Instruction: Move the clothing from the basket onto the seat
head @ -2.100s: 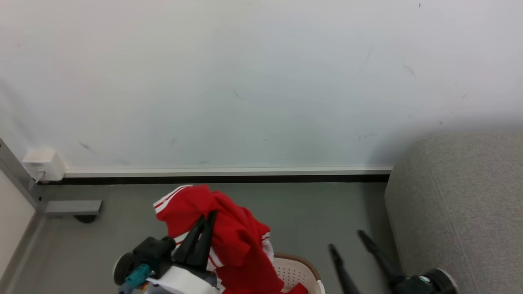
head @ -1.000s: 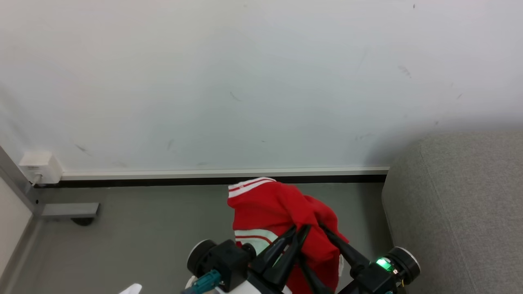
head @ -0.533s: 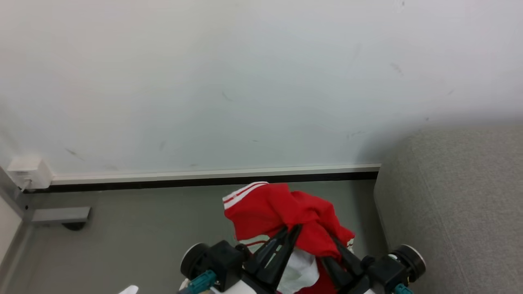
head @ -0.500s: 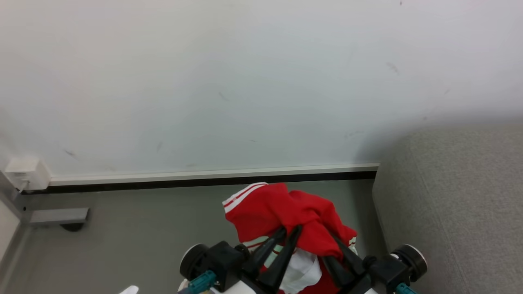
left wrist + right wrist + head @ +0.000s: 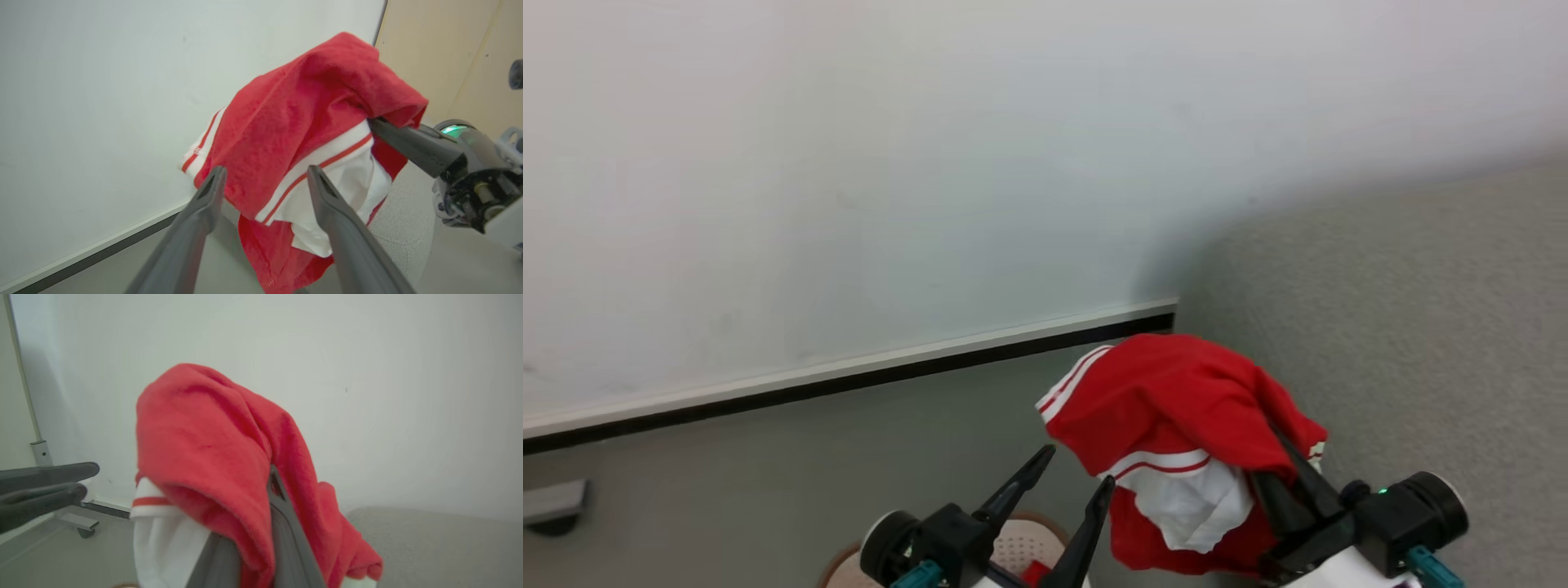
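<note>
Largest in sight, the grey seat [image 5: 1421, 327], off to the right of both arms and backed against the white wall [image 5: 849, 163]; nearer to the right arm than to the left, so likely a short carry rightward for the drop. Down at the bottom edge of the head view, on the grey floor [image 5: 768, 474], the cream basket [image 5: 837, 567] with its brown rim, directly under the left arm, holding a scrap of red [image 5: 1033, 574], probably the second garment. Up in the air, clear of the basket and level with the seat's near-left edge, not yet resting on it: the red garment [image 5: 1176, 392], draped over the right fingers [image 5: 1294, 500] and hanging long axis downward, white lining showing below the striped trim. On that fabric, the right fingers pinched together, tips buried under it. Just to its left, the left fingers [image 5: 1017, 488] spread wide with nothing between them, pointing toward the cloth; touching or not, impossible to tell
</note>
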### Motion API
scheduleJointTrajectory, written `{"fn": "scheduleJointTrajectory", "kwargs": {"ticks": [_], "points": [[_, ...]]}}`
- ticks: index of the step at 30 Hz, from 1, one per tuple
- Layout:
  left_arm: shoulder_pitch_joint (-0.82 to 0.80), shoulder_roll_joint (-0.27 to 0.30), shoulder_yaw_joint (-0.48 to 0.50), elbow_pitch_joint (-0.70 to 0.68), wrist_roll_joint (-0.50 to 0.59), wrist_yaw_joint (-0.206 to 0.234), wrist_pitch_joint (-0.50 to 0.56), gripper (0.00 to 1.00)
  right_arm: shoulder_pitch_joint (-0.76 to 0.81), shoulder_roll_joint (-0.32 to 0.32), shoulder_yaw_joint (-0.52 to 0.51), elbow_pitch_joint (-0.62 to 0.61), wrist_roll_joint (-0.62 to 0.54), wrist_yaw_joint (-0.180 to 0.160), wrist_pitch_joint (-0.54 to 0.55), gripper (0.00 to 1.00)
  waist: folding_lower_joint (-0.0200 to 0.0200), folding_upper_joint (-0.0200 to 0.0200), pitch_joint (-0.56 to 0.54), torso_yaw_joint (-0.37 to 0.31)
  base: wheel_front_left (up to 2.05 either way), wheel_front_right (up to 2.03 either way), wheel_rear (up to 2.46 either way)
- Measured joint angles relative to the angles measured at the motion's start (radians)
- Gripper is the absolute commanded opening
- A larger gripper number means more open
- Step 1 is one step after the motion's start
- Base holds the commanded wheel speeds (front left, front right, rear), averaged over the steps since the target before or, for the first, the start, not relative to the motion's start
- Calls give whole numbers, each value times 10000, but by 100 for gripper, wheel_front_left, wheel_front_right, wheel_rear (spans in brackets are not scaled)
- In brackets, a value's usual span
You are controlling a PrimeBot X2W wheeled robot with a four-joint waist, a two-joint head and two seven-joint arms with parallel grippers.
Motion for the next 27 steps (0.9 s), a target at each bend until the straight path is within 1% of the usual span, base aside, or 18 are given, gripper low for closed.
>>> {"fn": "scheduleJointTrajectory", "kwargs": {"ticks": [9,15,18,22,25,27], "points": [[-53,-247,-94,694,-61,6,-447,100,473,-384,-930,-393,-146,0,0,0,0,0,96,-1438,0,0,0],[-159,-307,-182,949,-115,-21,-562,100,674,-470,-1254,-562,-224,0,0,0,0,0,208,-2122,0,0,0],[-189,-330,-249,1049,-117,-31,-596,100,760,-445,-1315,-589,-282,0,0,0,0,0,298,-2261,0,0,0],[-209,-332,-297,1166,-119,-29,-596,100,757,-407,-1574,-646,-420,0,0,0,-1,0,480,-2263,0,0,0],[-400,-318,-360,1131,-111,-31,-472,100,572,-359,-2079,-757,-470,0,2,0,-1,0,735,-2182,0,0,0],[-810,-272,-391,1018,2,-88,-314,100,221,-291,-2497,-871,-468,0,0,0,0,0,1045,-2102,0,0,0]]}}
